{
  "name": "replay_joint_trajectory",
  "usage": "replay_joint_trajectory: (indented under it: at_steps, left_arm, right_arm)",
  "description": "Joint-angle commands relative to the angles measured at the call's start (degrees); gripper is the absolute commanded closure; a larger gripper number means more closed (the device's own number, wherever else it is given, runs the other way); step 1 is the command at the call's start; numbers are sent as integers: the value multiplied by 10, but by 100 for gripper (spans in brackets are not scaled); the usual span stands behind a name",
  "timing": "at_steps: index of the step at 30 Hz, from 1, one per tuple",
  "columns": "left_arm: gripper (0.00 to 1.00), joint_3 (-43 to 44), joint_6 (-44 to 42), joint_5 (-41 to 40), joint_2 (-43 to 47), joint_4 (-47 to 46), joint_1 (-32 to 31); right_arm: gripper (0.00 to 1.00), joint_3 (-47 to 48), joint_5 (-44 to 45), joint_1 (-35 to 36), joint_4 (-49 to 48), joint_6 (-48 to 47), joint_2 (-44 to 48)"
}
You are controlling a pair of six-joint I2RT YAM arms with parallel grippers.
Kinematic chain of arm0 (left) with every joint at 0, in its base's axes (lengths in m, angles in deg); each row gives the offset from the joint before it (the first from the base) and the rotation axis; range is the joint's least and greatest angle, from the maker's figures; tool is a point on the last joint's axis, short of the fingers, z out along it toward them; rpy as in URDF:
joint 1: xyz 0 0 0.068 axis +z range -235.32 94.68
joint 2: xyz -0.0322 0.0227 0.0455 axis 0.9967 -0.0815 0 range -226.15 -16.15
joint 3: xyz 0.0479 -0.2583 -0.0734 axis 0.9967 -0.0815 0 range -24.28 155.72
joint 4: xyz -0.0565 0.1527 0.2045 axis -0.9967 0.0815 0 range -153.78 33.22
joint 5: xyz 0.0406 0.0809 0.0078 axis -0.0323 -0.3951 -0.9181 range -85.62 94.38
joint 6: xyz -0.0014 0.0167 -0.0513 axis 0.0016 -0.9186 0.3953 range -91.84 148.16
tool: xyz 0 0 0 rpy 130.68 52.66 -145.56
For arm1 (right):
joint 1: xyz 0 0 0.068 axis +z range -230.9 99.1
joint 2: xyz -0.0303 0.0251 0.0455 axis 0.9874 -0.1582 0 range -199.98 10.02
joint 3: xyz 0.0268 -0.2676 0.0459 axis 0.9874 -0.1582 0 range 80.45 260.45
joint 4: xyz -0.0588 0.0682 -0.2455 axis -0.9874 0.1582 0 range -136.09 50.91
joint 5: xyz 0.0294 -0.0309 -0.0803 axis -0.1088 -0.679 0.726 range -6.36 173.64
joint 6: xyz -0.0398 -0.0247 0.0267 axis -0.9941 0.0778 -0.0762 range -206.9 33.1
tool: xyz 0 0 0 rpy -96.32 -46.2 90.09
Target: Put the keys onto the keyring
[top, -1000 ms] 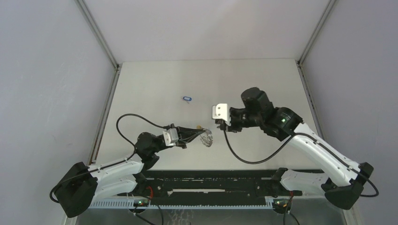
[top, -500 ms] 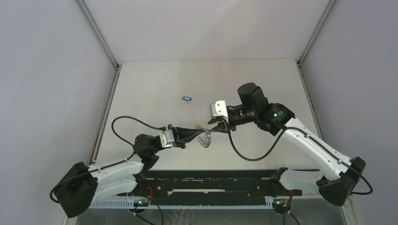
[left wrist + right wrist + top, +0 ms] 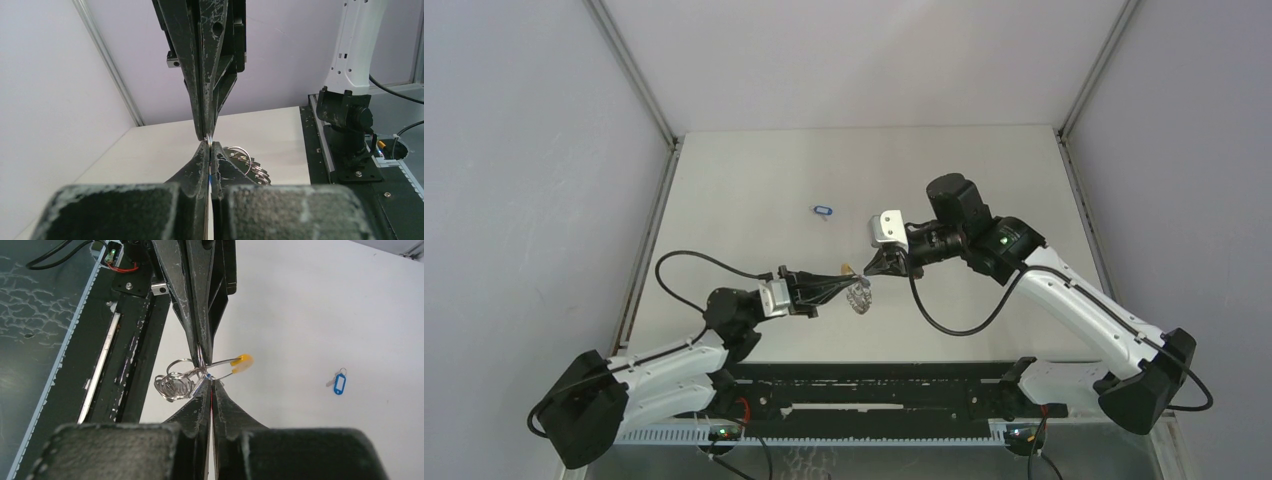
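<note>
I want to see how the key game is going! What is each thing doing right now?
left gripper: shut, pinching the keyring.
right gripper: shut, tips against the keyring; cannot tell if it grips.
keyring: dangling between both grippers' tips, yellow end sticking out sideways.
blue-tagged key: lying loose on the table, not on the ring.

Left gripper (image 3: pixel 840 286) and right gripper (image 3: pixel 873 268), tips together at keyring (image 3: pixel 861 298)
</note>
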Motion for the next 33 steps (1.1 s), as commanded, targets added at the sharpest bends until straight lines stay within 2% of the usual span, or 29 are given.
replay_joint_trajectory:
  at_steps: [1, 14, 18, 22, 26, 33]
  left_arm:
    - [100, -9, 9, 10, 22, -46, 3]
    - [100, -13, 8, 11, 25, -46, 4]
    - [100, -18, 7, 11, 25, -45, 4]
    - [100, -15, 8, 19, 21, -45, 4]
    - [100, -11, 10, 30, 21, -45, 4]
    - [100, -8, 4, 31, 26, -30, 5]
  right_arm:
    - [100, 1, -19, -4, -3, 7, -2]
    - [99, 1, -12, -4, 8, 7, -7]
    - [85, 1, 5, -6, 10, 0, 19]
    - [76, 1, -3, -4, 2, -11, 34]
    - [71, 1, -14, 0, -14, -14, 23]
    - [70, 1, -38, 2, -10, -21, 7]
